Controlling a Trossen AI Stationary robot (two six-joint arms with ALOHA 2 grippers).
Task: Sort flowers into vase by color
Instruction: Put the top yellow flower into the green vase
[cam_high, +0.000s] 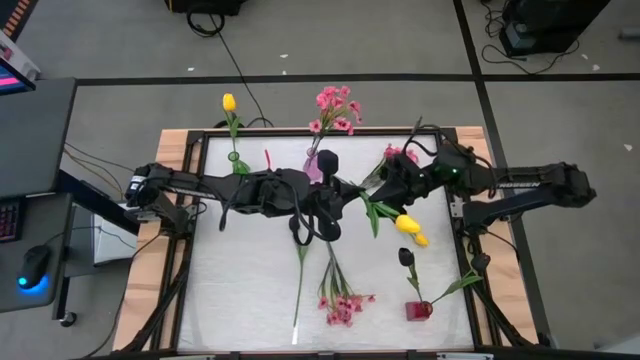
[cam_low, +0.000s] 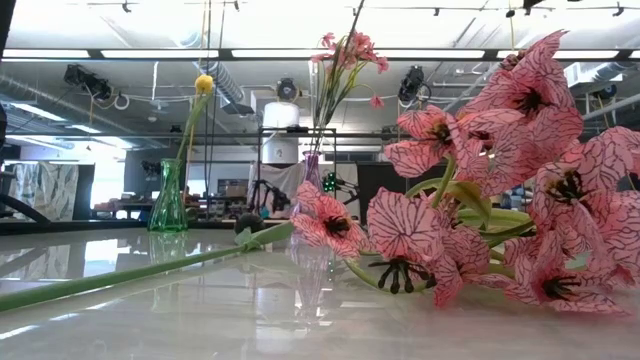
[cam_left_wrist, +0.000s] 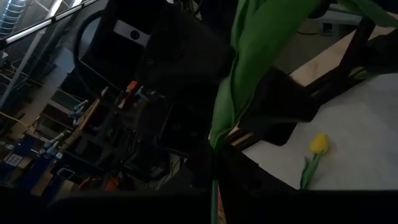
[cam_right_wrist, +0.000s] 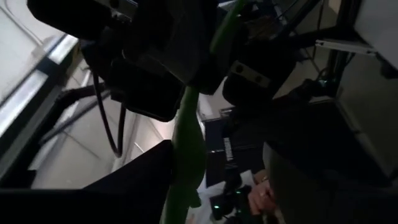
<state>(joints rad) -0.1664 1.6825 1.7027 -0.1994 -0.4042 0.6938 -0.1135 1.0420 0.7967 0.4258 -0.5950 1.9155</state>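
I count three vases filled: pink spray (cam_high: 335, 108) in the purple vase (cam_high: 314, 165), yellow tulip (cam_high: 229, 102) in the green vase (cam_high: 236, 160), black tulips in the red vase. Several flowers lie on the table (cam_high: 240, 290). My left gripper (cam_high: 340, 190) pinches a green stem (cam_left_wrist: 239, 74) mid-table; I can't tell whether the right gripper (cam_high: 385, 185) grips.
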